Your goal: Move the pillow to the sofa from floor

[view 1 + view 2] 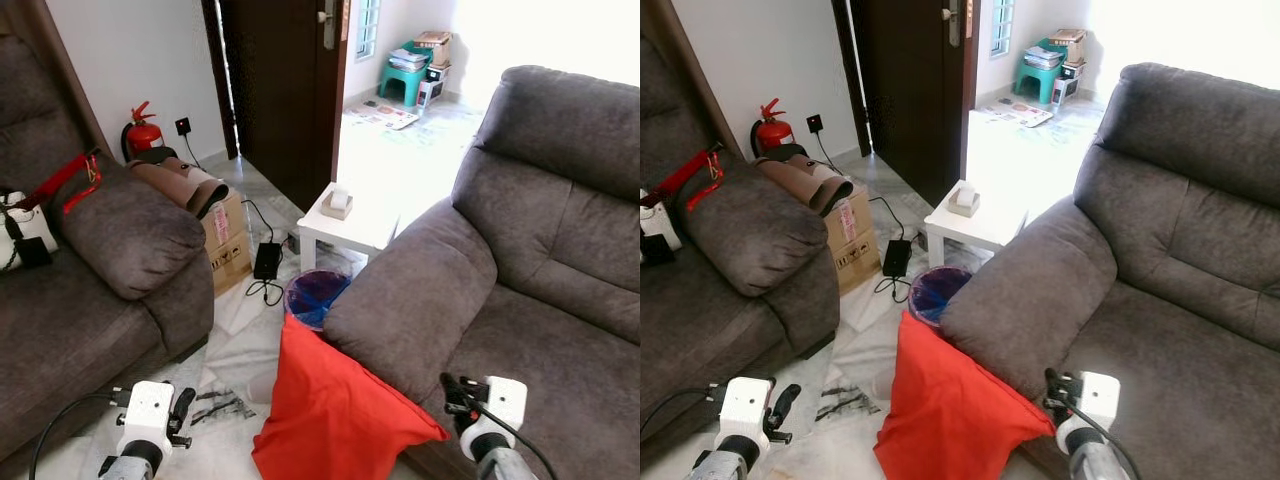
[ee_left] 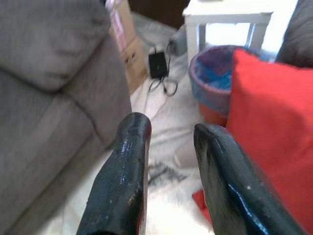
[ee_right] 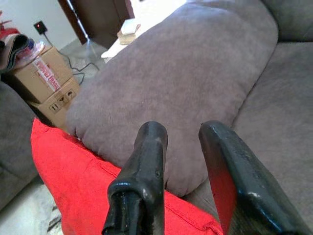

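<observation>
A red pillow (image 1: 335,410) stands on the floor, leaning against the armrest (image 1: 415,300) of the grey sofa (image 1: 540,290) on my right. My left gripper (image 2: 171,134) is open and low over the floor, just left of the pillow (image 2: 274,132), holding nothing. My right gripper (image 3: 183,132) is open above the sofa armrest (image 3: 171,88), with the pillow's (image 3: 78,181) upper edge just beneath its fingers; nothing is between them. Both wrists appear at the bottom of the head views, the left wrist (image 1: 148,415) and the right wrist (image 1: 490,405).
A second grey sofa (image 1: 90,290) stands on the left. Behind the pillow sit a blue-and-purple bin (image 1: 315,295) and a white side table (image 1: 350,225). A cardboard box (image 1: 228,240), a power adapter with cable (image 1: 267,262) and a fire extinguisher (image 1: 143,130) lie further back.
</observation>
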